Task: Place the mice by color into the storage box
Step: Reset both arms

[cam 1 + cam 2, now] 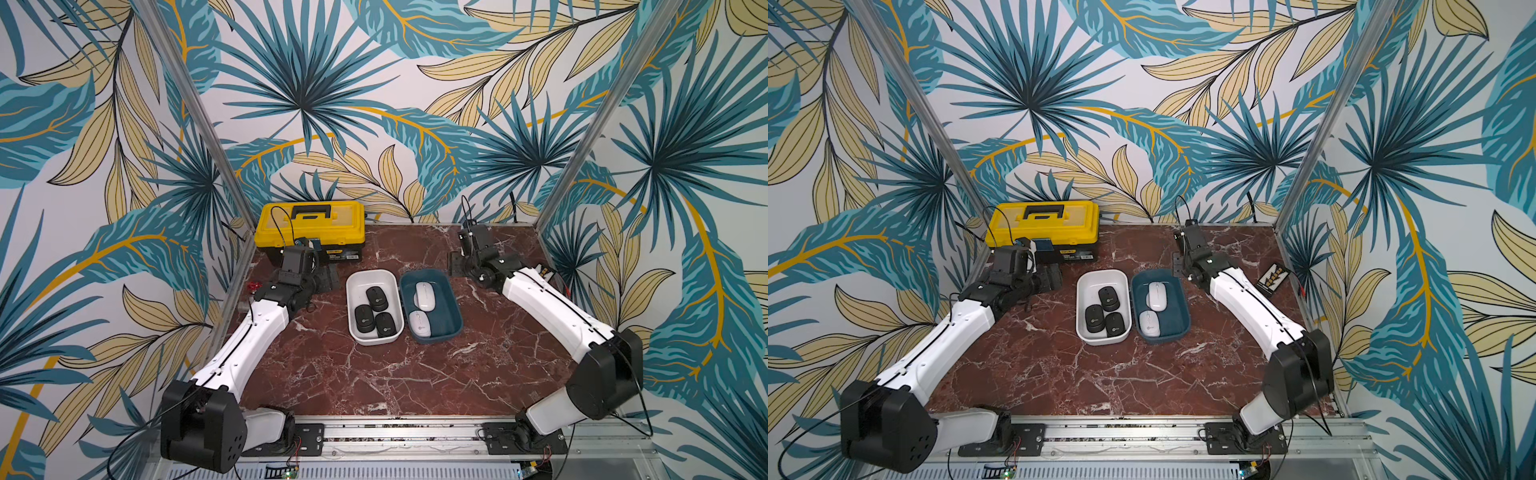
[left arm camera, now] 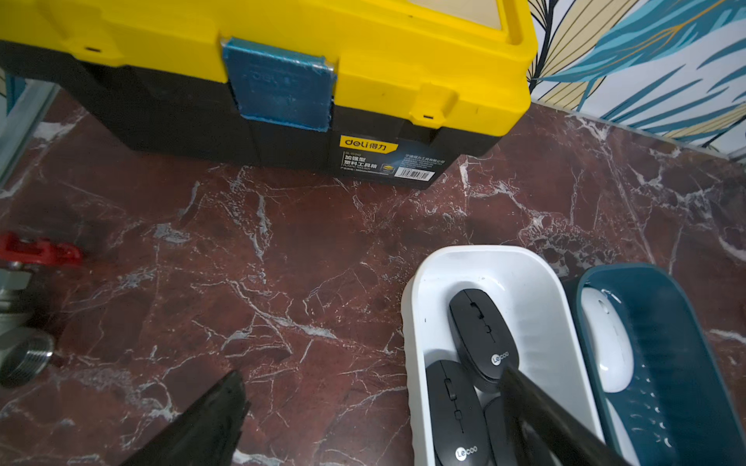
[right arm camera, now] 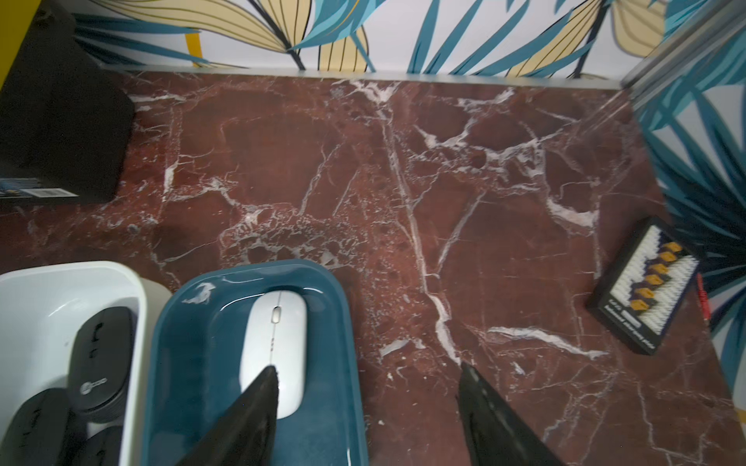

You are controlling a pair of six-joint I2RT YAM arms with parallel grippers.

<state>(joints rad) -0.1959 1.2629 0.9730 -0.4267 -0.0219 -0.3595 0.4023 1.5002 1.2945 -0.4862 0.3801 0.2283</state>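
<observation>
While both top views show all five mice sorted, three black mice [image 1: 365, 318] lying in the white bin [image 1: 371, 273] and two white mice [image 1: 424, 296] in the teal bin [image 1: 424, 272] touching it, only the wrist views make the claws plain. From the left wrist, the left claw [image 2: 373, 371] gapes wide and empty over the table [image 2: 282, 242], between the toolbox [image 2: 282, 48] and the white bin; a red-handled valve [image 2: 36, 250] sits at that picture's edge, barely a red fleck from above. From the right wrist, the right claw [image 3: 369, 367] is parted and empty; one finger [image 3: 258, 403] overlaps the longer white mouse, hiding the shorter. A small case [image 3: 646, 290] near the wall shows there and in a top view [image 1: 1272, 283].
</observation>
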